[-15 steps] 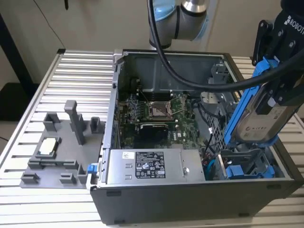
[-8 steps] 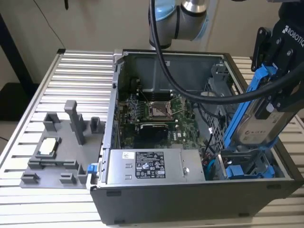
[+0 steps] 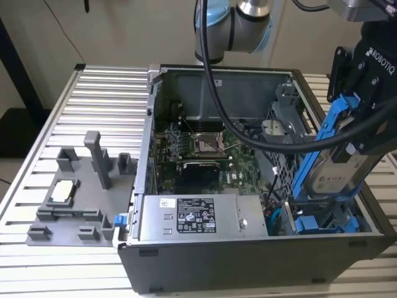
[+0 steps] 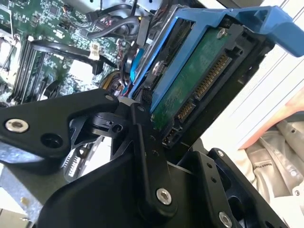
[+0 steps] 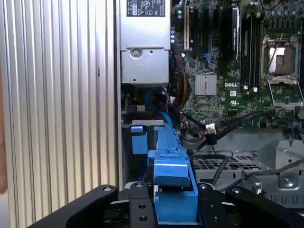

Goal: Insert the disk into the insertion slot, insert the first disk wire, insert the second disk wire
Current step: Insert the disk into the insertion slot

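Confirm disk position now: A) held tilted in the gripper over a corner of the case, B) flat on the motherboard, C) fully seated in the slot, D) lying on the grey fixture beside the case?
A: the gripper is shut on the disk by its blue carrier, holding it tilted above the open computer case in the exterior view.

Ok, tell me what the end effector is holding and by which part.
The end effector holds the disk, clamped across the sides of its blue frame at the raised connector end.
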Controlling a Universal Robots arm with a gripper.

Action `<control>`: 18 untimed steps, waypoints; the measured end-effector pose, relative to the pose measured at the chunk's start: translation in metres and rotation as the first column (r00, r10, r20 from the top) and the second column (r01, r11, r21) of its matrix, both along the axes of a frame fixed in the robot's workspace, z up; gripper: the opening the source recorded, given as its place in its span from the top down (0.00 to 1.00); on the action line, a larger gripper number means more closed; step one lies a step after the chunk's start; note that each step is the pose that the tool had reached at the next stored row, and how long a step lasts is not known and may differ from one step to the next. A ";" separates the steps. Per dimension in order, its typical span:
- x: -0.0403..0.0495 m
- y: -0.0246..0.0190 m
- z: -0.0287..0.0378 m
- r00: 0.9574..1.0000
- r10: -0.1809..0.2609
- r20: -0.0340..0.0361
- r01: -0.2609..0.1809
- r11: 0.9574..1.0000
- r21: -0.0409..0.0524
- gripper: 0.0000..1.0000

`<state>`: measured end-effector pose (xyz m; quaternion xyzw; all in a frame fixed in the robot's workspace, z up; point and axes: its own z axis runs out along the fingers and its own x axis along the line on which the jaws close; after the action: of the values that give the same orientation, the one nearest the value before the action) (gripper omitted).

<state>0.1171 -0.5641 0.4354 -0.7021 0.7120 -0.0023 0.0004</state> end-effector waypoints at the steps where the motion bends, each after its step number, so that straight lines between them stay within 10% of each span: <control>1: 0.0003 0.0000 -0.0017 1.000 0.000 0.000 0.000 1.000 0.000 0.67; 18: 0.0041 -0.0050 -0.0247 1.000 0.000 -0.005 0.000 1.000 0.000 0.67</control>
<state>0.1212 -0.5691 0.4107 -0.7022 0.7120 -0.0004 -0.0015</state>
